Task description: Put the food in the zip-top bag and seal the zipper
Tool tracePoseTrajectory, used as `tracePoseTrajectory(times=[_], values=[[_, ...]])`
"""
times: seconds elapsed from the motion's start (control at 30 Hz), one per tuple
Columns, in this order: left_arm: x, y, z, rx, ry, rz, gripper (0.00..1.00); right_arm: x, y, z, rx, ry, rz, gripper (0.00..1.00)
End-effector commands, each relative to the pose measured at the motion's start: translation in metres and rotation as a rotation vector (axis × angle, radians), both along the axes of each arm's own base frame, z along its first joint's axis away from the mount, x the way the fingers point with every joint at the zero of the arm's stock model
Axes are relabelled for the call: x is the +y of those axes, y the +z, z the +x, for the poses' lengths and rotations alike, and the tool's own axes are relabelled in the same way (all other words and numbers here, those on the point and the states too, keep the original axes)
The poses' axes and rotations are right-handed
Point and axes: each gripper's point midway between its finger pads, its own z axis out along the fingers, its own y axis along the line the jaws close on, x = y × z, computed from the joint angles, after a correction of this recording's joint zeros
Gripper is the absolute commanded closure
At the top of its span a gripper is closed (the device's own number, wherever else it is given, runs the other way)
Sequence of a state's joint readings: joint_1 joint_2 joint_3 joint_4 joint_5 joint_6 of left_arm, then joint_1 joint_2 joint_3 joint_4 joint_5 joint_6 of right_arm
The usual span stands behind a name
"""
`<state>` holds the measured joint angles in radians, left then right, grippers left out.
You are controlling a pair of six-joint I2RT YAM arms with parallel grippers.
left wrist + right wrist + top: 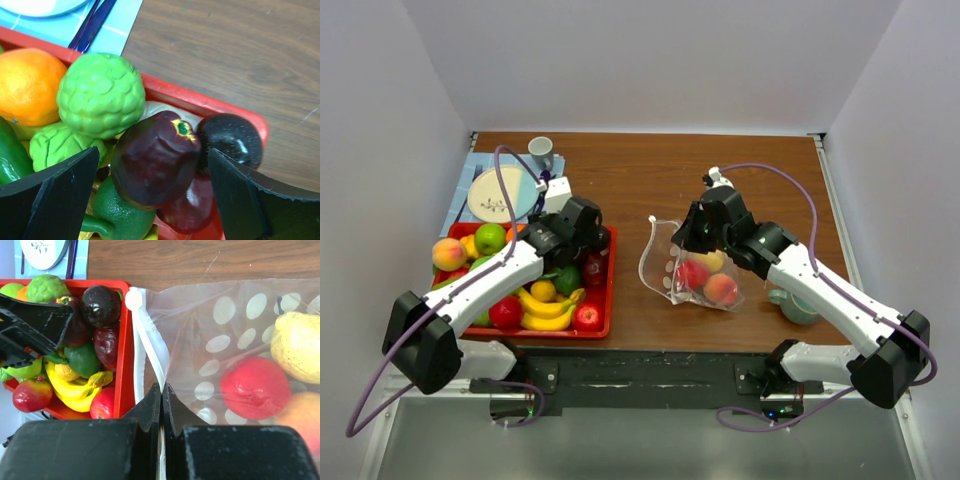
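- the bag (672, 262) lies on the desk (740, 170) just right of the red tray (611, 290). it is clear with white dots, and its mouth edge is on the side toward the tray.
- the right jaws are pressed together on that mouth edge, pinching the bag where the white zipper (150, 342) runs down to them. the black fingers (200, 450) hide how much of the strip sits between them.
- inside the bag are a red apple (255, 387), a yellow pear (300, 342) cut off at the right edge of the right wrist view, and a peach (302, 415) that only partly shows.
- more food is heaped in the tray. in the top view the left arm (495, 278) covers the middle of the heap.
- the left jaws are spread, one on each side of a dark purple plum (150, 165) toward the far right corner of the tray. a thin gap shows on both sides.
- a second dark plum (231, 140) sits just beside the first. a dark red fruit (192, 210) beside them is mostly in view.
- a bumpy green fruit (100, 92) and an orange (25, 85) sit to the left. the frame edge cuts off the orange.
- bananas (548, 310) lie at the near side of the tray.
- a teal thing (798, 306) by the right arm is half hidden, and i cannot tell what it is.
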<state>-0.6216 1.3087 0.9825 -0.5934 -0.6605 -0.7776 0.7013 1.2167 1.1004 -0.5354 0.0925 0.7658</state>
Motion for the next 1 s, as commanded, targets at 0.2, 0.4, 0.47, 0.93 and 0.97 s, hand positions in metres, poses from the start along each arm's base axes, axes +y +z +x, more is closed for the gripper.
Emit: tracePoseTrajectory(times=[0.2,0.4,0.47,0.93,0.97], values=[[0.011,-0.026,-0.001,0.011,0.079,0.018,0.06,0.006,0.01,0.0,-0.042,0.027,0.032,1.0],[0.012,-0.034,-0.004,0.019,0.09,0.004,0.11,0.008,0.009,0.0,-0.038,0.031,0.036,1.0],[0.013,-0.037,-0.005,0.022,0.095,0.004,0.16,0.008,0.008,0.0,-0.037,0.033,0.035,1.0],[0.011,-0.018,-0.012,0.002,0.078,-0.045,0.63,0.011,0.007,0.001,-0.032,0.04,0.041,1.0],[0.011,-0.017,-0.013,0.002,0.073,-0.048,0.66,0.011,0.008,0.001,-0.034,0.037,0.042,1.0]])
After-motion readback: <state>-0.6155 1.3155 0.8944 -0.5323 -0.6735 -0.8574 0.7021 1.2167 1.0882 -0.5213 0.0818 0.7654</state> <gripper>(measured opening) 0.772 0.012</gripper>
